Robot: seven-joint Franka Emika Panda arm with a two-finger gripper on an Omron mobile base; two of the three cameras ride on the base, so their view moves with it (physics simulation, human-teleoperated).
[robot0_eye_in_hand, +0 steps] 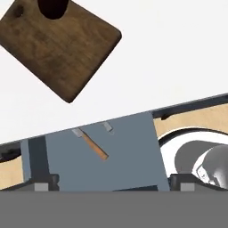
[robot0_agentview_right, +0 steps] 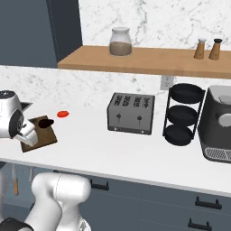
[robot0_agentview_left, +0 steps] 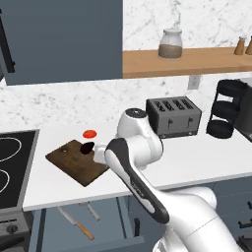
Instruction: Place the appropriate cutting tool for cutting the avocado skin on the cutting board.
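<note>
Now, our position: we hang over the front edge of the desk [robot0_agentview_left: 206, 157], looking down past the cutting board [robot0_eye_in_hand: 58, 49] into the open drawer [robot0_eye_in_hand: 102, 156] below.
Cutting tool: the knife [robot0_agentview_left: 78, 225] lies in that drawer, beneath the desk edge and nearer us than the board; in the hand view part of its blade is hidden under the desk lip.
Long axis: we read it as diagonal in the drawer, orange-brown handle toward the drawer front, blade back toward the cabinet.
Other utensil: a short grey utensil [robot0_agentview_left: 91, 211] lies just beside it; we leave that one.
Avocado: the avocado [robot0_agentview_left: 87, 147] sits on the board's far end.
End effector: we can tell that it is wide open and holds nothing.
Next move, as we judge it: down and back toward us into the drawer, turning to cross the handle.
</note>
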